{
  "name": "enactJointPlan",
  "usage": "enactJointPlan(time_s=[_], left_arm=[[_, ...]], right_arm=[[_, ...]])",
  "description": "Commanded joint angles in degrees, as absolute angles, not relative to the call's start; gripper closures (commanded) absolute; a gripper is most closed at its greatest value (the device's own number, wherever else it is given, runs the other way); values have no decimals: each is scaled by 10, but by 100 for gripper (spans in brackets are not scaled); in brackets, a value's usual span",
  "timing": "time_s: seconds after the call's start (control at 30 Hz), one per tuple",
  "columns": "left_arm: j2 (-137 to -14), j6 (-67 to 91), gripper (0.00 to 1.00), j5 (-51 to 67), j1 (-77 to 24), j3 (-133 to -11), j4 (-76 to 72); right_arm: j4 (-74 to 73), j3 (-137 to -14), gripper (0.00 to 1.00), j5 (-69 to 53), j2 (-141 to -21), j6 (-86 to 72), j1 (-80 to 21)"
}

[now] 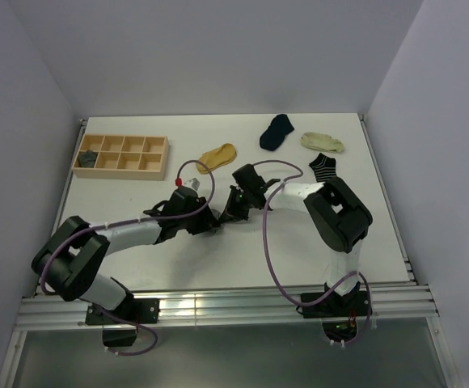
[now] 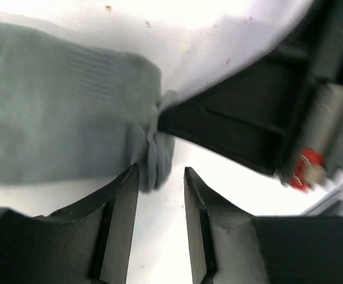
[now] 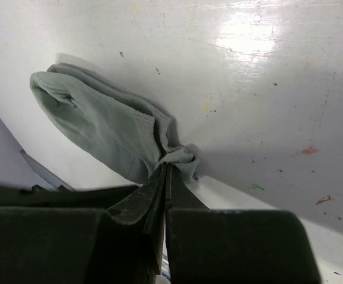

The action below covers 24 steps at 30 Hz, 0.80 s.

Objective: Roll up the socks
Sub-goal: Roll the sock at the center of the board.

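A light grey sock lies flat on the white table, its bunched edge pointing at both grippers. My right gripper is shut on that bunched edge of the light grey sock. In the left wrist view it shows as a dark wedge meeting the fabric. My left gripper stands open, its tips right at the sock's bunched edge, the fabric touching the left fingertip. From above, both grippers meet mid-table, left and right, and they hide this sock.
A wooden compartment tray sits at the back left with a rolled dark grey sock in one cell. Loose socks lie behind the grippers: mustard, navy, cream, striped.
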State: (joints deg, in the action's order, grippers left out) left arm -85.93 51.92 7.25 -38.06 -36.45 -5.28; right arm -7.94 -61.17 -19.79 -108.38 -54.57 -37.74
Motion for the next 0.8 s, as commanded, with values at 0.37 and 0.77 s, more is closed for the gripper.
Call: enactJointPlan(time_s=[0.37,0.77], left_arm=[[-850,319,59,-296,-598,-464,22],[-925,251,59,-388,-631,-478,17]], right_arm=[[-154,-643,96,-164,-1116,-526,-381],[-159,-645,96,-185,-1128,-526,-380]])
